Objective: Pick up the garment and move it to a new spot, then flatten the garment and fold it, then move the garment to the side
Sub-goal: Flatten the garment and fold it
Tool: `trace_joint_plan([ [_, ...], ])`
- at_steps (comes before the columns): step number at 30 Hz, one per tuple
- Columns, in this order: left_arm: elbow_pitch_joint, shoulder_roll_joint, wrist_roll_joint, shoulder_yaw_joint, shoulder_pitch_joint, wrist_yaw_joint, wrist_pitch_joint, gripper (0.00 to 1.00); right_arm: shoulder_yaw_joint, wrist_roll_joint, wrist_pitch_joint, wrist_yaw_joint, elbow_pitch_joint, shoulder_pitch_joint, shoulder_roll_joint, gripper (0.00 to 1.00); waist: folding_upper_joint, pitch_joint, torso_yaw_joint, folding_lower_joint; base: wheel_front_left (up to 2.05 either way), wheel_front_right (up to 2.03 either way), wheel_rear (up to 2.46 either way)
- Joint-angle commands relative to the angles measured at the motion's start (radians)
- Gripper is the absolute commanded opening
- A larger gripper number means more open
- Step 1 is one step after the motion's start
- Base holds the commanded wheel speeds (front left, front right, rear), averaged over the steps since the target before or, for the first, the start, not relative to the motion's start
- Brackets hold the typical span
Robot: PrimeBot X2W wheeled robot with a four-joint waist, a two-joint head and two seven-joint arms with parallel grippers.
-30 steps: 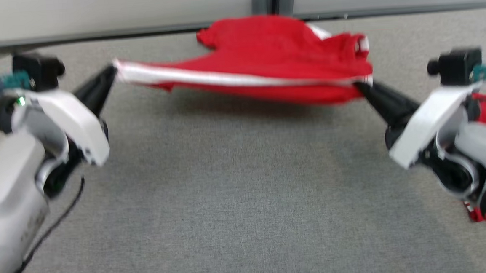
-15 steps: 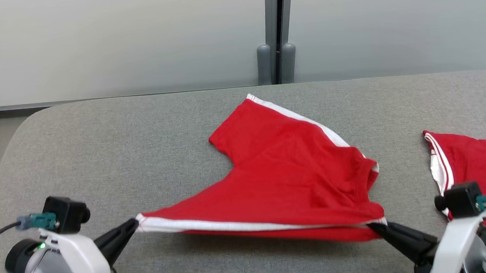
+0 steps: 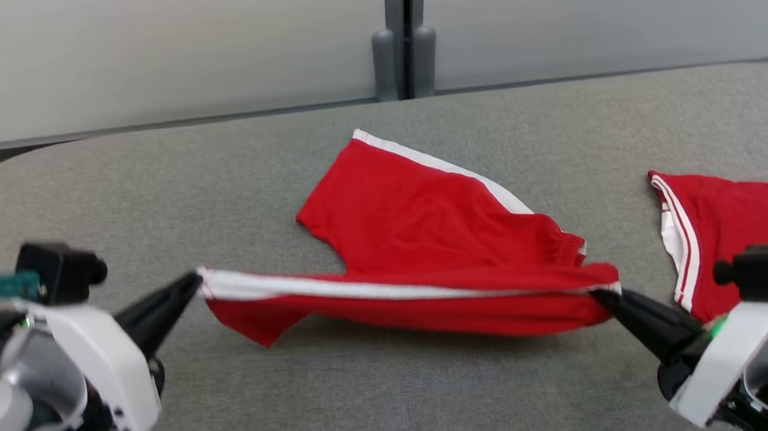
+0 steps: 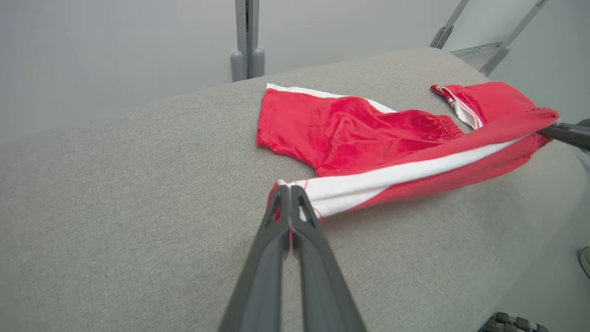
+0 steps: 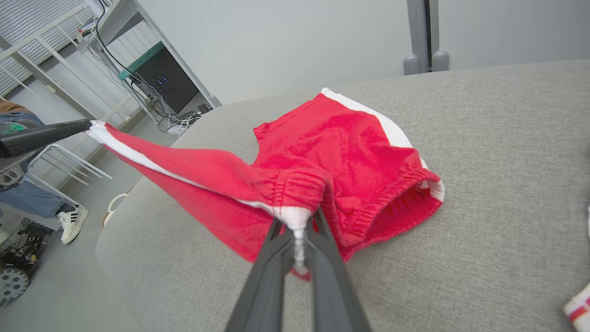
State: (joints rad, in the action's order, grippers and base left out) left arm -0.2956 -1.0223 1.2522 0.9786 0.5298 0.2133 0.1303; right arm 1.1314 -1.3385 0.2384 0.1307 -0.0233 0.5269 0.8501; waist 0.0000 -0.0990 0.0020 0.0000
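While left fingers (image 3: 156, 313) and right fingers (image 3: 643, 316) clamp its ends, the garment (image 3: 425, 226) stretches between.

second red garment (image 3: 738, 220) lying on grey padded table (image 3: 155, 176); sneakered foot (image 5: 73, 223) on floor beyond

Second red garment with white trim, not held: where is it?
The second red garment lies on the grey fabric table at the head view's right edge, just beyond the right gripper, apart from the held red shorts.
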Motion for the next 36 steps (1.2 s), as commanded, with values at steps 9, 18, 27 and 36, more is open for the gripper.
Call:
trace_joint_plan([
  [9,0.276,0.137,-0.069,-0.031,0.308,-0.138,0.132,0.0,-0.163,0.052,0.021,0.001,0.114,0.05,-0.126,0.0,0.0,-0.19,-0.109,0.0,0.0,0.0,0.0],
  [18,0.507,0.231,-0.167,-0.023,0.524,-0.252,0.166,0.0,-0.289,0.11,0.027,0.001,0.189,0.107,-0.26,0.0,0.0,-0.334,-0.198,0.0,0.0,0.0,0.0],
  [27,0.72,0.308,-0.234,-0.003,0.687,-0.314,0.174,0.0,-0.283,0.141,0.006,0.001,0.223,0.177,-0.351,0.0,0.0,-0.447,-0.27,0.0,0.0,0.0,0.0],
  [36,0.887,0.364,-0.213,0.027,0.741,-0.342,0.165,0.64,-0.24,0.124,-0.028,0.001,0.228,0.215,-0.391,0.47,0.0,-0.475,-0.301,0.0,0.0,0.0,0.0],
])
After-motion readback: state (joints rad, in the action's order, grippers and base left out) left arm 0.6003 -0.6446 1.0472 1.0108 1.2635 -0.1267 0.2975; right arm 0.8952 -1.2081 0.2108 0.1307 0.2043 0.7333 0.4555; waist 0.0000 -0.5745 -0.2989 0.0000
